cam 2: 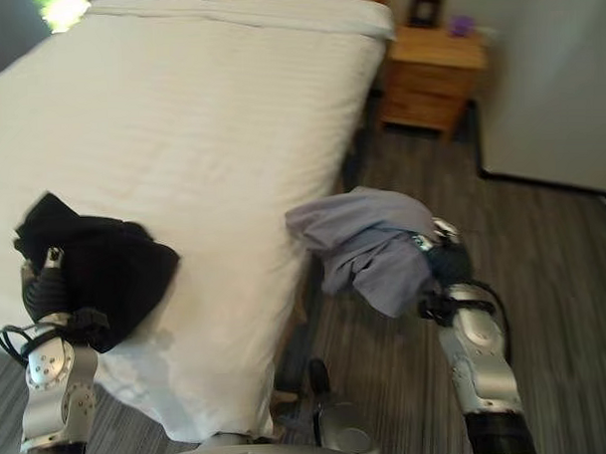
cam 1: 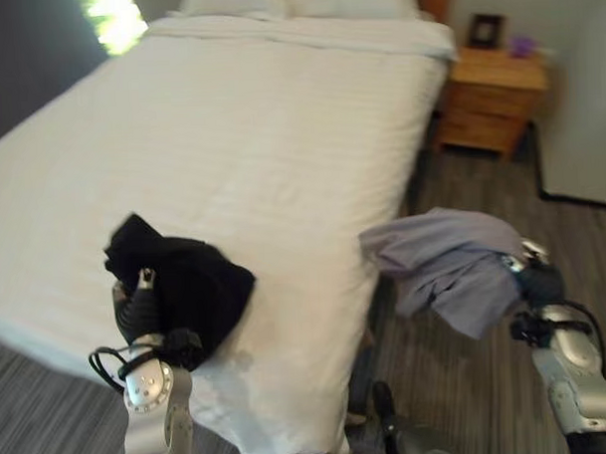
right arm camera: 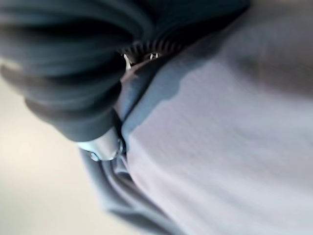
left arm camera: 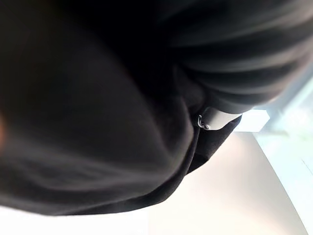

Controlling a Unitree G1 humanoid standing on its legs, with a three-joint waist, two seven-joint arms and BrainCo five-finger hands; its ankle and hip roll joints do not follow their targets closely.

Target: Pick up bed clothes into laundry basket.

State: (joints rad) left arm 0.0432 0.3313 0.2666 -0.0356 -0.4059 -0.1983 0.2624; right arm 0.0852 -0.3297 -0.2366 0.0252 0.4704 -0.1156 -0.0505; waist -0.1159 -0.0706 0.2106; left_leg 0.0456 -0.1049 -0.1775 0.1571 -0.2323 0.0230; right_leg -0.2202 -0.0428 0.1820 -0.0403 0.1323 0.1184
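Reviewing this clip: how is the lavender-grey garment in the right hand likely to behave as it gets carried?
Probably floppy: the lavender-grey garment sags in loose folds from the right hand, beside the bed. Likely light, since it hangs bunched from one hand. Trailing folds might drag or snag; how firmly it is held cannot be judged, as cloth partly hides the fingers.

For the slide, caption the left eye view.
Left hand lifts a black garment off the white bed; right hand carries a lavender garment.

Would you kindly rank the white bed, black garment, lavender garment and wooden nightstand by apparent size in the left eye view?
1. White bed, by far the largest.
2. and 3. Black garment and lavender garment look about alike.
4. Wooden nightstand, though it stands farther away.
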